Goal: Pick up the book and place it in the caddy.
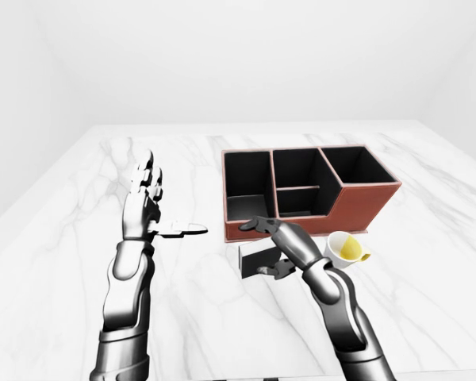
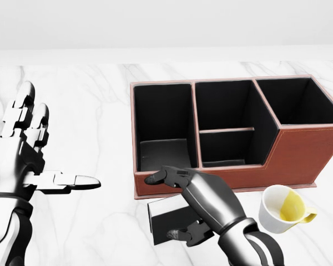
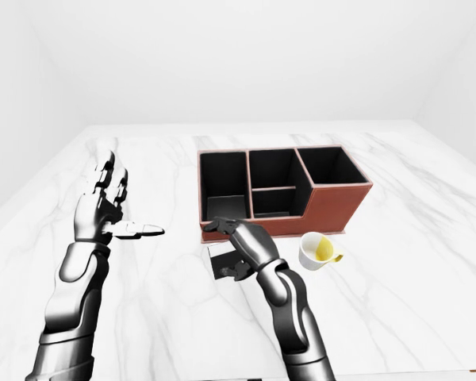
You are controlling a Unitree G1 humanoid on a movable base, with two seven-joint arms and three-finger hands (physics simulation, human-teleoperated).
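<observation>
The book (image 2: 165, 217), dark with a white edge, lies flat on the marble table (image 2: 100, 111), just below the caddy's left compartment. The caddy (image 2: 299, 152) is brown outside and black inside, with several open compartments. My right hand (image 2: 164, 208) arches palm-down over the book. Its fingers (image 2: 158, 177) reach past the book's top edge toward the caddy wall. The thumb (image 2: 183, 234) curls at the book's lower edge. The fingers stand about the book without closing on it. My left hand (image 2: 53, 144) is raised at the left, open and holding nothing, its thumb pointing right.
A white mug (image 2: 283, 209) with a yellow inside stands right of my right hand, close under the caddy's low wall. The eye views show the table edges (image 1: 55, 171) and white walls all round.
</observation>
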